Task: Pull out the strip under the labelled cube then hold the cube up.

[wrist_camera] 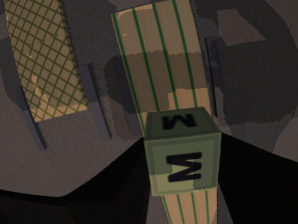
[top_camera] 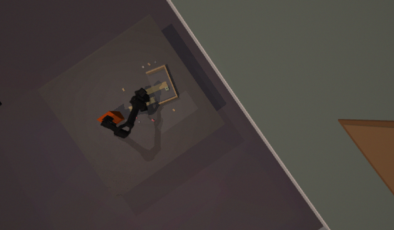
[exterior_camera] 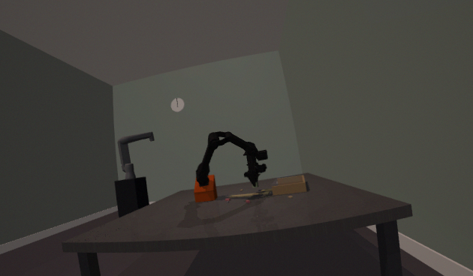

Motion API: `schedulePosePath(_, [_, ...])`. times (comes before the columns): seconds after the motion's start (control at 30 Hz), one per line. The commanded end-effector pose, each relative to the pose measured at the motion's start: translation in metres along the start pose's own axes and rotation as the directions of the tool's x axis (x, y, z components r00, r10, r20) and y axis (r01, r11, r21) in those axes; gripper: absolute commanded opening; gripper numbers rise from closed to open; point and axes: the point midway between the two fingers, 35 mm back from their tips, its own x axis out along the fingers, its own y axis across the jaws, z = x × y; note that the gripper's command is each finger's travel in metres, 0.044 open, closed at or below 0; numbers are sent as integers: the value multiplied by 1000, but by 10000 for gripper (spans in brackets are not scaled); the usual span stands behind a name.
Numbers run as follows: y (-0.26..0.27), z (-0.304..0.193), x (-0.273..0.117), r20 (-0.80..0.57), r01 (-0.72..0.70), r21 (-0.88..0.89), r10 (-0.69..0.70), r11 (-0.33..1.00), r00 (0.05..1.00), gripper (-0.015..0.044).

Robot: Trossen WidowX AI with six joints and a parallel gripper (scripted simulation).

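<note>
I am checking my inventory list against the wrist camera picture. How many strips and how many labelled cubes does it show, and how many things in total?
Strips: 2, the green-lined strip and the cross-hatched strip
Labelled cubes: 1, the cube marked M
Total: 3

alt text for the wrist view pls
The end effector is shut on a green cube labelled M, which sits over a green-striped tan strip. A crosshatched tan strip lies apart at upper left.
</note>
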Motion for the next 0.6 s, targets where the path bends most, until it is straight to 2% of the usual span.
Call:
schedulePosePath(0.0, [-2,-13,-2,0,-5,3,5,1000,1000,0])
schedulePosePath(0.33, [-7,-39,-2,-1,-5,2,5,1000,1000,0])
schedulePosePath(0.57, [-7,-39,-36,-2,-6,2,6,1000,1000,0])
